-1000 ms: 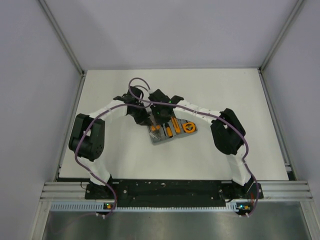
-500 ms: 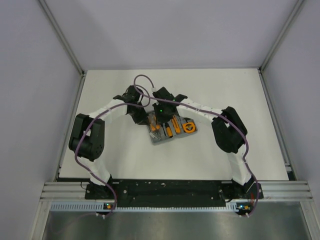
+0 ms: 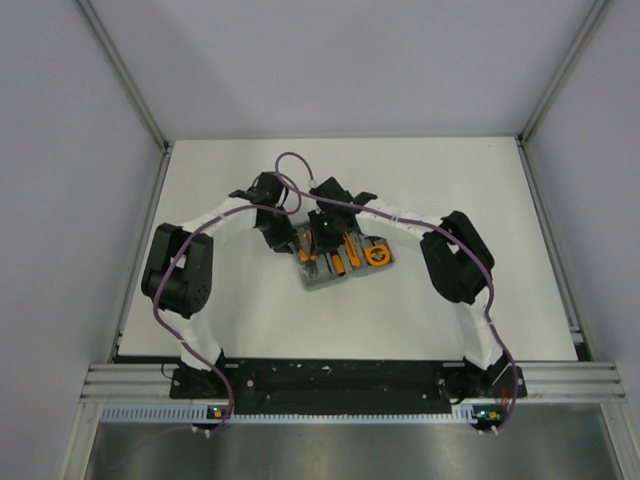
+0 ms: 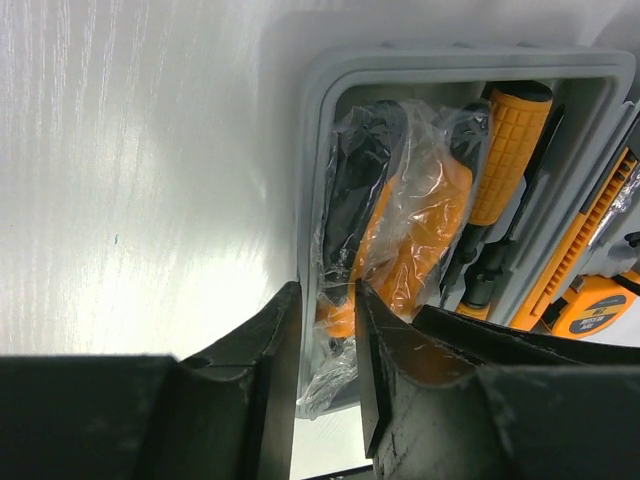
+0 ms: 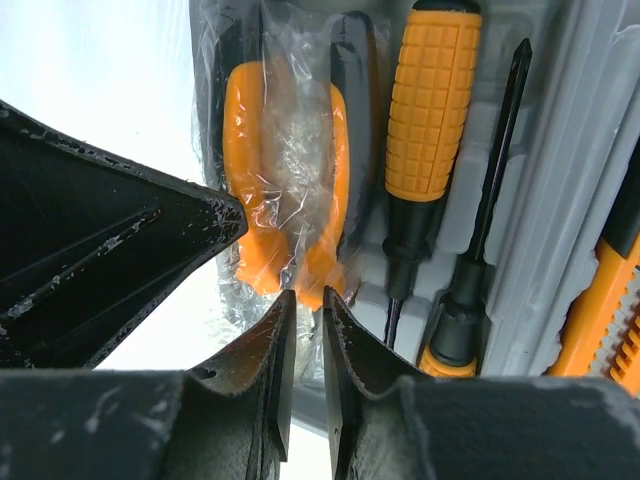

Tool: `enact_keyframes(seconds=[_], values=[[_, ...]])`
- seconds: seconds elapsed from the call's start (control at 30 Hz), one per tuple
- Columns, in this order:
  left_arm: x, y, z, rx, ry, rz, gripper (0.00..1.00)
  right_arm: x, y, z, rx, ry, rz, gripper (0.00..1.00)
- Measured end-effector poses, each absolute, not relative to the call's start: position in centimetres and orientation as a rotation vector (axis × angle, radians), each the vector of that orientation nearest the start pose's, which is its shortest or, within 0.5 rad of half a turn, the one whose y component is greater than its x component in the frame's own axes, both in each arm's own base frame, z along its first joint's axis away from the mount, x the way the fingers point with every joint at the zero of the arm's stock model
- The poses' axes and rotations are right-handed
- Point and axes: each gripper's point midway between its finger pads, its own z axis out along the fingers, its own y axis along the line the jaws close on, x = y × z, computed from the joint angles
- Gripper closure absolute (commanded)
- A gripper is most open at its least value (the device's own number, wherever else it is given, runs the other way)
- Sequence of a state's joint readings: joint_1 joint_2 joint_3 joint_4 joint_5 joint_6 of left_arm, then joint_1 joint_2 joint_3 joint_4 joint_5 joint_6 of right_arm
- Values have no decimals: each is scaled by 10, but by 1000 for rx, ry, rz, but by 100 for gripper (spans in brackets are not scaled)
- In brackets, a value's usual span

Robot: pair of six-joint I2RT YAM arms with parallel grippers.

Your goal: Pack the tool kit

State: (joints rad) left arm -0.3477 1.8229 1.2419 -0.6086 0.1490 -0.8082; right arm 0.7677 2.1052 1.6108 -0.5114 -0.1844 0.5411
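The grey tool kit case [image 3: 326, 282] lies open mid-table with orange-and-black tools in it. In the left wrist view my left gripper [image 4: 328, 300] straddles the case's left wall [image 4: 308, 200], closing on that wall and the end of the plastic-wrapped pliers [image 4: 400, 230]. In the right wrist view my right gripper [image 5: 309, 300] is nearly closed, pinching the plastic wrap at the tip of the pliers [image 5: 285, 150]. An orange-handled screwdriver [image 5: 432, 100] and a second screwdriver [image 5: 495, 150] lie in their slots. The round tape measure [image 3: 377, 255] sits at the case's right end.
Both grippers [image 3: 285, 235] [image 3: 322, 235] crowd the case's left end, a finger of the left gripper [image 5: 100, 250] close beside the right one. An orange knife-like tool [image 4: 585, 230] lies in the case. Grey walls enclose the white table [image 3: 250, 320] on three sides.
Both grippers have shifted slightly at the case's left end and the purple cable loop has moved right. The case has stayed in place.
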Motion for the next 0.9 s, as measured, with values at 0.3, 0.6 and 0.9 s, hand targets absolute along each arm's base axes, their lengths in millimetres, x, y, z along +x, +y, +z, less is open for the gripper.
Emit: enact_keyframes(seconds=[0.3,0.6,0.9], values=[[348,-184,52,-604,2792,-471,78,327,381,53,-362,2687,653,83],[357,-183,65,-598,2746,-465,85,340,374,62,-364,2630,579,82],[358,-184,58,-599,2766,-461,86,350,381,73,-393,2581,584,82]])
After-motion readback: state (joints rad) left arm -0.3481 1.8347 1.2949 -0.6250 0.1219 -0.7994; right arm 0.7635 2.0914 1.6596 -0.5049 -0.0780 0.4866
